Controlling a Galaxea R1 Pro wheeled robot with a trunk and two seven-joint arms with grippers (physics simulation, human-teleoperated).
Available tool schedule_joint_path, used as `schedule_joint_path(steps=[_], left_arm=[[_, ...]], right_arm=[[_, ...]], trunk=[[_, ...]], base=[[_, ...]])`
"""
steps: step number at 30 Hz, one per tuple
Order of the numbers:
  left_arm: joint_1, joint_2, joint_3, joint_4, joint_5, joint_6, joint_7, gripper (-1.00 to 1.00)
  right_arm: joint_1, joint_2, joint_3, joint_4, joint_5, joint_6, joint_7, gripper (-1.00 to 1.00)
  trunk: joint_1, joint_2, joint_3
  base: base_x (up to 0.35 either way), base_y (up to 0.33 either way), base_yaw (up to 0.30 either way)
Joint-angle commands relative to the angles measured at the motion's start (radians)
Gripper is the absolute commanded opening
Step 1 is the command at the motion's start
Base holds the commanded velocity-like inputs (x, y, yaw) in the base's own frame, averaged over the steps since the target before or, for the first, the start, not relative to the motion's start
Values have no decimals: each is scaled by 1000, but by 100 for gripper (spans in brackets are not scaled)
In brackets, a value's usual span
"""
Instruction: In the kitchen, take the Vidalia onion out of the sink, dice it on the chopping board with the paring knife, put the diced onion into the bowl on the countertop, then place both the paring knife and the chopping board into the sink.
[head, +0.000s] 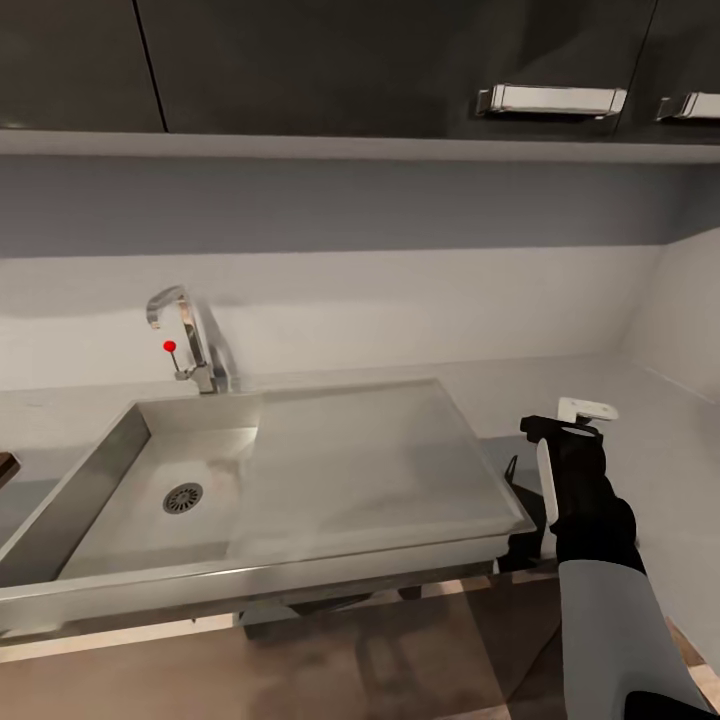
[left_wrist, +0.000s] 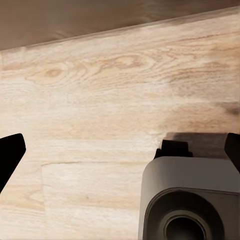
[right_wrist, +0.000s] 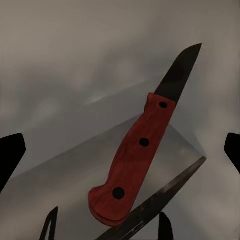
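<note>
Grey surface (head: 640, 420) carried one sink (head: 350, 470); a knife (right_wrist: 142, 150) lay before the right claw (head: 560, 430), spread wide.

No legible text or labels anywhere

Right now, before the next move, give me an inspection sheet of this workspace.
Surface: grey steel countertop, bare beside the right arm.
Job's things: sink, with only the drain seen in the basin; paring knife lying on grey steel in front of the right gripper, not held. Whether it is inside the sink cannot be told.
Clutter: a dark, pointed metal object beside the paring knife.
Grippers: right gripper is raised by the sink's right end, jaws apart; left gripper is over the wooden floor, jaws apart, holding nothing.
Cables: nothing seen.
Surroundings: chrome faucet with a red knob, pale back wall, dark upper cabinets.
</note>
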Motion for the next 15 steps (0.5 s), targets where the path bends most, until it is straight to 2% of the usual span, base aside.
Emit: schedule_joint_path(steps=[1,15], left_arm=[[-1,-1,-8,4,8,-7,2,100],[-1,0,-8,4,8,-6,2,100]], right_arm=[[-1,1,-1,-1,8,6,3,100],[-1,-3,-7,-1,9,5,3,100]], trunk=[[0,-1,-1],[0,-1,-1]], base=[[3,0,0],[0,0,0]])
